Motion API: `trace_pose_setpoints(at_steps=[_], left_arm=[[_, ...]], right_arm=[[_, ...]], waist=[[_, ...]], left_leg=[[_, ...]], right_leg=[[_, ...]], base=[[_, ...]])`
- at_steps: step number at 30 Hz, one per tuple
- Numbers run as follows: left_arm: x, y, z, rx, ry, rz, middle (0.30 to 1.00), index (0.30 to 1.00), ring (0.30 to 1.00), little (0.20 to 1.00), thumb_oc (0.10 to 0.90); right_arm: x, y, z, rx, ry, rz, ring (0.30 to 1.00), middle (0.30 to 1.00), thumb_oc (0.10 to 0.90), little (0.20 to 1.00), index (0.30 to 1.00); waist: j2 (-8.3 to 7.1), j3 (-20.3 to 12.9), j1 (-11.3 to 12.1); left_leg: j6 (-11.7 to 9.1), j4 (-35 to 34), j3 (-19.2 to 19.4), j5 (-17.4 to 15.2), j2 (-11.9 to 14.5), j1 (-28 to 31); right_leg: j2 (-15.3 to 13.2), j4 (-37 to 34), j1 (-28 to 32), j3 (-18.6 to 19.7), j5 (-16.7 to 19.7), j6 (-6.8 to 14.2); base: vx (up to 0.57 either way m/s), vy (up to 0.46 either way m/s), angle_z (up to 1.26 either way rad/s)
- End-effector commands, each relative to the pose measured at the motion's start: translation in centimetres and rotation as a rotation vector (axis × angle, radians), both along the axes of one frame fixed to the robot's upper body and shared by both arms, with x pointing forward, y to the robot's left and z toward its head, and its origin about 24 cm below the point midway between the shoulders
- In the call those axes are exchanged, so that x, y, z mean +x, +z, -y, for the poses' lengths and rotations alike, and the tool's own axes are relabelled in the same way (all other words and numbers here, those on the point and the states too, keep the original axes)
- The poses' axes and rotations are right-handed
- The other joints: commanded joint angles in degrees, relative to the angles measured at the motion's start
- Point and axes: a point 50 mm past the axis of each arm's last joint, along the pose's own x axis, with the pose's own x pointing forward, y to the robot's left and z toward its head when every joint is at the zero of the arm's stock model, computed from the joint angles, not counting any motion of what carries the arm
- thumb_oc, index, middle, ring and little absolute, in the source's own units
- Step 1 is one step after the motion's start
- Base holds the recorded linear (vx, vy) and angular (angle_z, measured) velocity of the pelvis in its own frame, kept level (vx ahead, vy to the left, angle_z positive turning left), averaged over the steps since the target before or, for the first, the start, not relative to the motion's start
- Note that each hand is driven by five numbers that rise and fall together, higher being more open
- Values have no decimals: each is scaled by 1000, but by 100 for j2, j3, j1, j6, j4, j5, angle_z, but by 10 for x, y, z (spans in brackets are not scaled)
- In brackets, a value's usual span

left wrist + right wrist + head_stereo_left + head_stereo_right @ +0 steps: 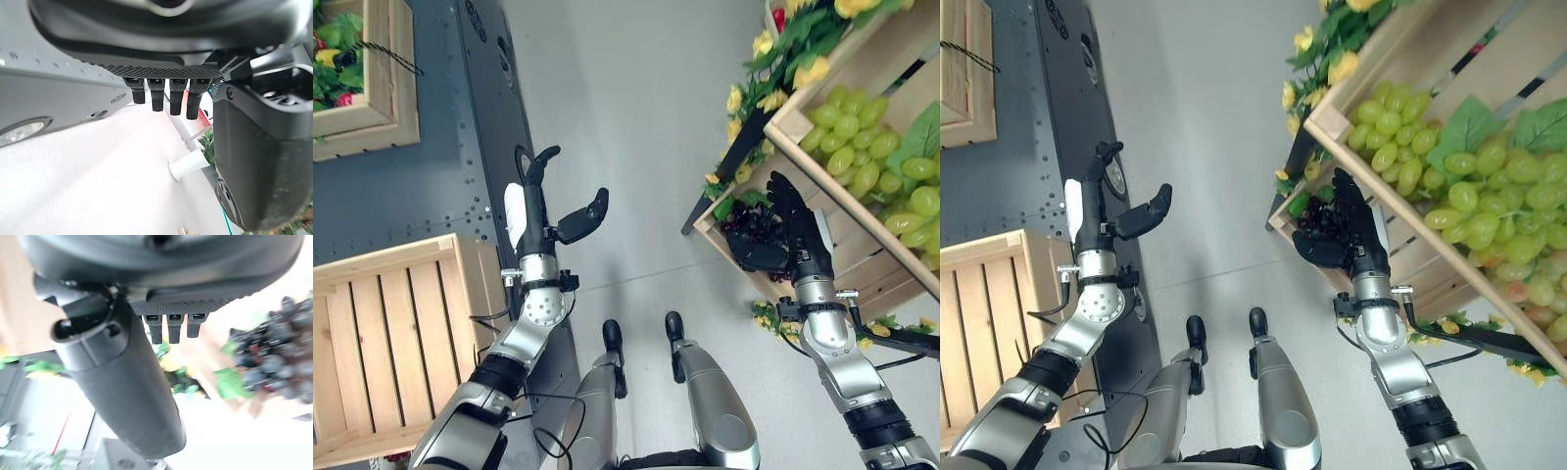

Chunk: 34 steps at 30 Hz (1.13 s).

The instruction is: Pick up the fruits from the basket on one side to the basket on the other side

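While the right hand (pixel 795 235) reaches up at about three o'clock in the left eye view, its dark fingers lie straight near a cluster of dark purple grapes (pixel 751 227) in the lower wooden crate (pixel 847 257); in the right wrist view the fingers (pixel 168 328) stand out straight with the thumb apart, and the dark grapes (pixel 274 357) sit beside them, so the hand is spread and not closed round anything. That crate is built of pale, flat slats with square corners. Just above it, toward two o'clock, a second slatted crate (pixel 862 69) holds a heap of round, smooth green grapes (pixel 871 162) with broad green leaves (pixel 928 132) among them. Yellow flowers (pixel 803 44) with green foliage edge both crates.

At about nine o'clock the left hand (pixel 546 211) is held upright in the air, well apart from the fruit, fingers extended and thumb (pixel 585 219) jutting sideways, holding nothing. Below it at eight o'clock sits one slatted pale wood crate (pixel 391 343). A further wooden box (pixel 377 108) at eleven o'clock carries leaves and small red and yellow pieces. A dark grey, riveted panel (pixel 450 166) runs beside the smooth pale floor (pixel 617 127).
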Motion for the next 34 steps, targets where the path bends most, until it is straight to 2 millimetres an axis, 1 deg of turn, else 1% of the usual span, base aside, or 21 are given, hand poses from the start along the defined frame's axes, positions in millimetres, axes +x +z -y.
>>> trace_pose_setpoints(at_steps=[1,6,9,13,17,18,19,20,22,23,24,27,29,31,33,34], left_arm=[[-4,42,0,10,-68,220,900,900,900,900,800],[-12,25,-7,7,-64,157,900,900,900,900,800],[-13,24,-9,-3,-62,142,900,900,900,900,800],[-17,17,-9,-18,-77,114,900,900,900,900,800],[-22,5,-11,-44,-111,53,900,900,900,900,800],[-22,4,-11,-59,-125,43,900,900,900,900,800],[-24,-2,-10,-170,-186,7,900,900,900,900,800],[-24,-2,-10,-170,-186,7,900,900,900,900,800],[-29,-17,0,-269,-285,-60,900,900,900,900,800],[-30,-20,2,-284,-299,-73,900,900,900,900,800],[-34,-30,5,-336,-330,-113,900,900,900,900,800],[-38,-41,9,-413,-362,-174,900,900,900,900,800],[-42,-54,11,-492,-398,-244,900,900,900,900,800],[-45,-59,14,-514,-418,-270,900,900,900,900,800],[-51,-76,18,-548,-458,-360,900,900,900,900,800],[-52,-78,18,-551,-460,-372,900,900,900,900,800]], right_arm=[[-14,50,-10,41,163,263,900,900,800,900,900],[-16,31,-7,41,139,193,900,900,800,900,900],[-17,29,-6,58,142,184,900,900,800,900,900],[-18,29,-11,104,241,157,900,900,800,900,900],[-20,17,-14,188,362,59,900,900,800,900,900],[-20,15,-15,208,380,43,900,900,800,900,900],[-22,6,-18,270,415,-1,900,900,800,900,900],[-22,6,-18,270,416,-1,900,900,800,900,900],[-23,-11,-25,377,427,-70,900,900,800,900,900],[-23,-15,-26,388,422,-82,900,900,800,900,900],[-25,-28,-31,393,420,-127,900,900,800,900,900],[-27,-47,-36,398,396,-214,900,900,800,900,900],[-29,-66,-39,376,370,-288,900,900,800,900,900],[-30,-74,-40,367,345,-317,900,900,800,900,900],[-35,-98,-44,375,333,-427,900,900,800,900,900],[-35,-101,-44,378,330,-443,900,900,800,900,900]], waist=[[-45,-426,149],[-20,-787,219],[-20,-867,238],[-20,-1003,286],[-40,-1248,344],[-42,-1276,350],[-38,-1371,387],[-38,-1373,386],[-25,-1550,459],[-22,-1584,472],[-15,-1694,519],[6,-1834,583],[18,-1977,649],[22,-2032,682],[35,-2145,760],[36,-2154,767]], left_leg=[[-80,-259,53,-296,-258,216],[-102,-711,10,-179,-238,557],[-91,-746,11,-188,-233,633],[-96,-851,-39,-184,-227,779],[-114,-1017,-141,-126,-226,920],[-118,-1052,-158,-111,-227,940],[-133,-1140,-202,-64,-228,975],[-133,-1142,-203,-62,-228,977],[-142,-1233,-268,-34,-230,1048],[-145,-1242,-279,-28,-230,1056],[-146,-1308,-321,-17,-226,1110],[-145,-1351,-362,-4,-223,1149],[-136,-1372,-410,-16,-229,1196],[-131,-1374,-419,-23,-231,1216],[-119,-1341,-431,-68,-249,1272],[-118,-1336,-430,-72,-250,1276]], right_leg=[[231,-521,446,-185,5,116],[260,-935,846,-192,54,105],[264,-981,936,-207,36,95],[251,-1087,1092,-237,41,84],[207,-1270,1255,-269,115,100],[202,-1302,1277,-280,129,102],[185,-1376,1326,-310,170,112],[185,-1379,1328,-311,171,112],[156,-1514,1416,-352,231,122],[151,-1531,1431,-366,242,122],[128,-1599,1479,-402,272,130],[89,-1669,1532,-467,298,138],[57,-1721,1590,-530,306,138],[33,-1756,1620,-574,320,141],[-26,-1832,1704,-651,346,147],[-34,-1841,1714,-658,351,148]], base=[[105,7,13],[73,6,12],[27,0,5],[22,4,10],[44,12,8],[33,16,7],[22,13,7],[39,25,9],[39,24,8],[49,22,3],[42,21,1],[31,29,11],[42,25,23],[29,15,9],[33,19,4],[0,0,0]])
